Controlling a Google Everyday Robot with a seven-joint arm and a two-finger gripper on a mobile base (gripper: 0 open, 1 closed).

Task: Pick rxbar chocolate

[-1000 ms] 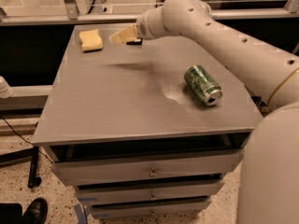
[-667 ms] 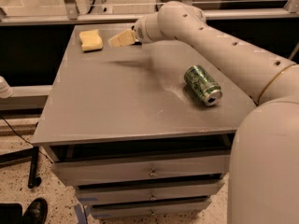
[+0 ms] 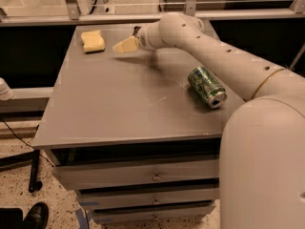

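Note:
My gripper (image 3: 126, 45) hangs over the far middle of the grey table (image 3: 119, 109), just right of the yellow sponge block (image 3: 93, 40). Its pale tip points left toward the sponge. The rxbar chocolate does not show plainly; only a small dark sliver (image 3: 136, 31) shows at the back of the gripper, and I cannot tell if that is the bar. The arm (image 3: 214, 51) reaches in from the right and covers the table's far right part.
A green drink can (image 3: 206, 86) lies on its side at the table's right, close under the arm. A rail and glass panel (image 3: 114, 17) run behind the table. Drawers (image 3: 152, 175) sit below the front edge. A shoe (image 3: 34, 215) is on the floor at lower left.
The gripper has shifted slightly toward the near side and lower over the table. A dark patch seen under it earlier is now covered. The can and sponge have not moved.

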